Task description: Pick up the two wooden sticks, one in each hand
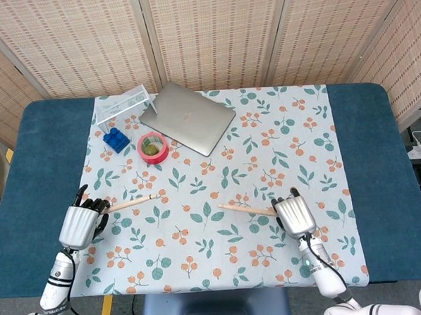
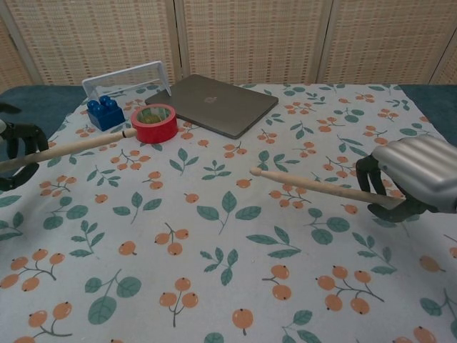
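Note:
Two pale wooden sticks are lifted off the flowered cloth. My left hand [image 1: 80,223] [image 2: 16,150] grips one stick [image 1: 130,202] [image 2: 78,145] at the cloth's left edge; its tip points right, toward the red tape roll in the chest view. The other stick [image 1: 246,210] [image 2: 313,186] is held by my right hand [image 1: 293,216] [image 2: 412,176] near the front right, with its rounded tip raised and pointing left over the cloth's middle.
A closed grey laptop [image 1: 187,118] [image 2: 212,104] lies at the back centre. A red tape roll [image 1: 153,148] [image 2: 153,123], a blue toy brick [image 1: 116,140] [image 2: 106,113] and a white wire rack [image 1: 124,104] [image 2: 126,77] stand at the back left. Woven screens close off the rear.

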### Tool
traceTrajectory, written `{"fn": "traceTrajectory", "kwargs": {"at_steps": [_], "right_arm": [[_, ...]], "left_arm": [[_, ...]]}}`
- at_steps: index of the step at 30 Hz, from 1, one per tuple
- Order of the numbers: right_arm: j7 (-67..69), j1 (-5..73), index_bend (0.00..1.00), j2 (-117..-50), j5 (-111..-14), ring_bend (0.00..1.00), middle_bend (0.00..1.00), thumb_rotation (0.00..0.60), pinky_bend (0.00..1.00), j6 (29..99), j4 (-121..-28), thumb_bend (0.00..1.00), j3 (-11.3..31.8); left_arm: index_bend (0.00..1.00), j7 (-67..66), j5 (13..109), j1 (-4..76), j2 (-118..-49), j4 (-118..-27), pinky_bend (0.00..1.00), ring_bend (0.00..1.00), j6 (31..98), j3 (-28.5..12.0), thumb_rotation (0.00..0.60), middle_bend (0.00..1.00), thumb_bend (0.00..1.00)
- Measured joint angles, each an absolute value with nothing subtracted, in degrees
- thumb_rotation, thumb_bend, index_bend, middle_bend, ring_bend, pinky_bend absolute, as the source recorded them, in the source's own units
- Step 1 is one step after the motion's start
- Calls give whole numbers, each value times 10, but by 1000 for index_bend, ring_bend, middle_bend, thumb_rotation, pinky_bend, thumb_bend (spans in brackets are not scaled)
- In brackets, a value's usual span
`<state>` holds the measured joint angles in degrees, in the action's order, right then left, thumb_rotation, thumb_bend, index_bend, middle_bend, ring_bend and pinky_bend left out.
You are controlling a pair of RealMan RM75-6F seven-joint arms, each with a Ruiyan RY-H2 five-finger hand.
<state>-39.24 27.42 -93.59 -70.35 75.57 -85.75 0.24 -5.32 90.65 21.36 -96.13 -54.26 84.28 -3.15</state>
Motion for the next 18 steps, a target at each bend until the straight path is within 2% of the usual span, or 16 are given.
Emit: {"fn": "traceTrajectory", "kwargs": {"at_steps": [10, 18], "right_arm": [[-235, 275, 1000, -904, -781, 689, 857, 600, 301, 736, -959, 375, 16], [-254, 298, 1000, -925, -788, 689, 857, 600, 301, 706, -981, 375, 43]], "left_arm": [[840, -97, 895, 233, -933, -663, 150, 545, 818, -50, 600, 900, 532], [842, -176, 888, 257, -936, -744, 150, 546, 794, -67, 600, 903, 532]]}}
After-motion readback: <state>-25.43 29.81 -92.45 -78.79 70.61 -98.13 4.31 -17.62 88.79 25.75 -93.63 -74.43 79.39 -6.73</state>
